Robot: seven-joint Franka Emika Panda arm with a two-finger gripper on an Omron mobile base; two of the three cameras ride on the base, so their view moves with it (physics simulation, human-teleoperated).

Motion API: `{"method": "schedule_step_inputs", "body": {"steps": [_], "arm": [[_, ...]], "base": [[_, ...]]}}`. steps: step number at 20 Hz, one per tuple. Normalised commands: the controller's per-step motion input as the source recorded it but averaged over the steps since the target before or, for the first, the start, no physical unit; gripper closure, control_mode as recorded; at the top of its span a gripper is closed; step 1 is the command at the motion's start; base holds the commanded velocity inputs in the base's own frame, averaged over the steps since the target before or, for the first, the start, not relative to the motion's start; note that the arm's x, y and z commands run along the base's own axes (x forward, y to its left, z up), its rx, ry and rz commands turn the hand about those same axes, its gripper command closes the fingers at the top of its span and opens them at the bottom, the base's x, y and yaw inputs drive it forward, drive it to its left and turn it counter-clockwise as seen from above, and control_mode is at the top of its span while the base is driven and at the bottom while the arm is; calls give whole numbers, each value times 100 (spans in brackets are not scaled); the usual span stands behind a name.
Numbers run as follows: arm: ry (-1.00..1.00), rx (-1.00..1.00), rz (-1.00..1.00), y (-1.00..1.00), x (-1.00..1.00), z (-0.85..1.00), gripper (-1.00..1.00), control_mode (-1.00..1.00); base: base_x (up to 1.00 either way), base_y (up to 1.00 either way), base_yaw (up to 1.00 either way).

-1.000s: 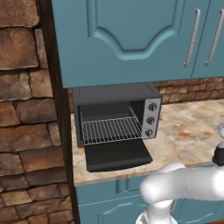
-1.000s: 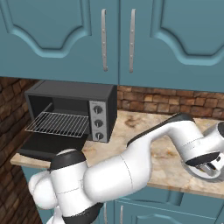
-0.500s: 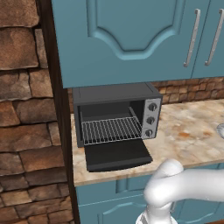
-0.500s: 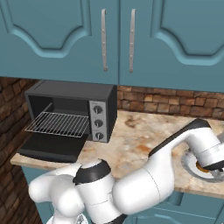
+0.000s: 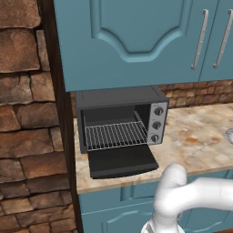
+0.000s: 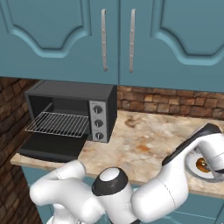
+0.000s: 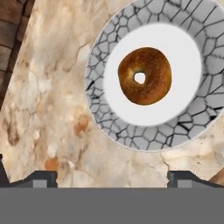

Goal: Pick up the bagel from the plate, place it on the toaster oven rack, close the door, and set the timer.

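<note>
The bagel (image 7: 145,75) sits flat on the white centre of the plate (image 7: 114,124), a touch off-centre, and nothing is touching it. From the hand camera it lies straight below and a little ahead, the crackle-patterned rim ringing it and the marbled counter (image 7: 48,113) spreading out around that. From the right base camera the bagel (image 6: 203,165) shows as a brown spot on the plate (image 6: 193,168), far right on the counter, almost wholly in view beside the robot's forearm.

What's changed in the last second: the arm has swung out over that plate, where a moment ago the hand was short of it, closer in. The gripper (image 7: 112,177) hangs above the dish with its fingers spread as wide as they go, holding nothing, and that spread hasn't altered.

So this is the approach to the pick, not yet the pick itself. The likely next call is a descent with a small shift forward to bring the ring between the fingers.

Well off to the left, the door (image 5: 122,161) hangs open and the toaster oven rack (image 5: 116,134) is bare and waiting. The timer (image 5: 155,138) sits lowest on the control strip.
</note>
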Motion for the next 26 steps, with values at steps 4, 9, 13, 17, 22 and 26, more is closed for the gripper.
{"method": "schedule_step_inputs", "body": {"steps": [4,9,13,17,22,26], "arm": [[0,3,-9,-5,31,-28,-100,-100],[0,0,-8,-18,22,-36,-100,-100],[0,0,-8,-24,8,-38,-100,-100],[0,0,-6,-20,0,-29,-100,-100],[0,0,-3,-10,2,-21,-100,-100],[0,0,0,-7,2,-17,-100,-100]], "base": [[0,0,0],[0,0,0],[0,0,0],[0,0,0],[0,0,0],[0,0,0]]}}
